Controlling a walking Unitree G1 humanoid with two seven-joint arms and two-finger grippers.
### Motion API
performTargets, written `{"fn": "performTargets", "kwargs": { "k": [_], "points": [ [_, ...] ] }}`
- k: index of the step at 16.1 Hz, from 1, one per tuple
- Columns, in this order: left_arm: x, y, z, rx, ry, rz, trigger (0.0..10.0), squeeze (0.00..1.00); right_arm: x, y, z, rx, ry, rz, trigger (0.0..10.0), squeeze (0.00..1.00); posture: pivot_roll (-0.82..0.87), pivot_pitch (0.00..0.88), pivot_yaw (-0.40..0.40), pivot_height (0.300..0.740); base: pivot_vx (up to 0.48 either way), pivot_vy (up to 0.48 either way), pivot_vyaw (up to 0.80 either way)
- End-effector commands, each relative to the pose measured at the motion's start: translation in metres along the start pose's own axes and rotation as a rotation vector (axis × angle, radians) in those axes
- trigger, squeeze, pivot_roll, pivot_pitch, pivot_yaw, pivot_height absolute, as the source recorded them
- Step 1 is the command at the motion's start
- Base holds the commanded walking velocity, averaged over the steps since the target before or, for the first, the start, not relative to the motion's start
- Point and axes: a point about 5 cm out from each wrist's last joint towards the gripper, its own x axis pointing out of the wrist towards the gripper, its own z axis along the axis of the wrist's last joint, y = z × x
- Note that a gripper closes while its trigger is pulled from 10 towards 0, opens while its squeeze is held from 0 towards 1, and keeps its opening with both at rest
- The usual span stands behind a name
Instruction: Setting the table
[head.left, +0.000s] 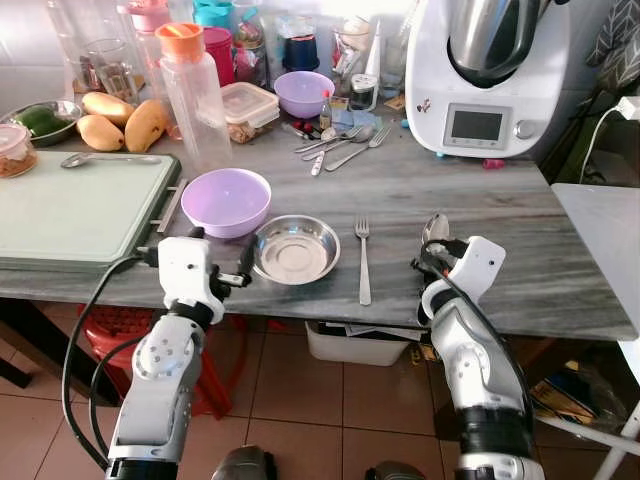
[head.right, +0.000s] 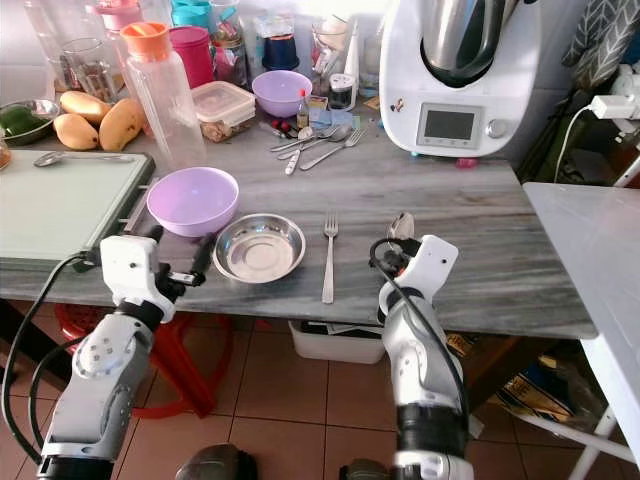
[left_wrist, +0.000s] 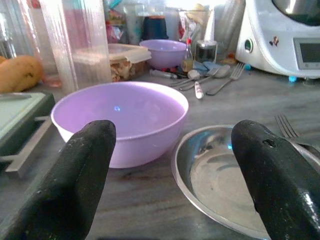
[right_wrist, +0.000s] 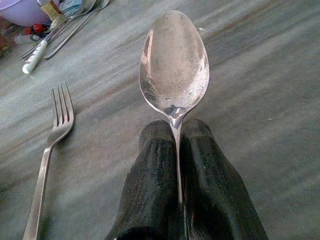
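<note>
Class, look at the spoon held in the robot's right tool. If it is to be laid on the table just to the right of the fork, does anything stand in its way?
Nothing visible does. The right tool is shut on the spoon, and the stretch of table right of the fork is bare. The metal plate and purple bowl sit on the fork's other side.

Counter: a grey, wood-grained worktop (head.left: 560, 250) is seen running across the scene, its front edge facing the camera.
Floor: reddish-brown tiles (head.left: 330, 400) with dark grout are laid under the counter.
Under the counter: a red plastic stool (head.left: 100, 335) and a white tub (head.left: 350, 345) are stored.
Right side: a white table (head.left: 605, 225) is placed just beside the counter's end, with white legs (head.left: 625, 440) showing below.
Wall: pale tiles (head.left: 25, 40) are visible at the far left.
Light: strong brightness is cast from behind the clutter at the back.
</note>
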Motion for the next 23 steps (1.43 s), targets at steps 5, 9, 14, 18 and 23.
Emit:
{"fn": "performTargets", "kwargs": {
  "k": [5, 9, 14, 18, 23],
  "points": [
    [0.0, -0.001, 0.003, 0.011, 0.007, -0.016, 10.0, 0.0, 0.013, 0.006, 0.002, 0.001, 0.03, 0.018, 10.0, 0.0, 0.02, 0.015, 0.006, 0.719, 0.0, 0.0, 0.0],
    [-0.001, -0.002, 0.002, 0.009, 0.013, -0.023, 10.0, 0.0, 0.018, 0.007, 0.004, -0.01, 0.034, 0.027, 10.0, 0.0, 0.02, 0.014, 0.006, 0.719, 0.0, 0.0, 0.0],
    [-0.001, -0.004, 0.001, 0.008, 0.021, -0.028, 10.0, 0.0, 0.019, 0.015, 0.0, -0.03, 0.054, 0.058, 10.0, 0.0, 0.02, 0.015, 0.003, 0.719, 0.0, 0.0, 0.0],
    [-0.002, -0.005, -0.001, 0.006, 0.032, -0.035, 10.0, 0.0, 0.012, 0.017, -0.008, -0.052, 0.088, 0.078, 10.0, 0.0, 0.02, 0.017, 0.003, 0.719, 0.0, 0.0, 0.0],
    [-0.001, -0.007, -0.002, 0.004, 0.038, -0.043, 10.0, 0.0, 0.01, 0.013, -0.013, -0.089, 0.145, 0.086, 10.0, 0.0, 0.01, 0.018, 0.004, 0.719, 0.0, 0.0, 0.0]
  ]
}}
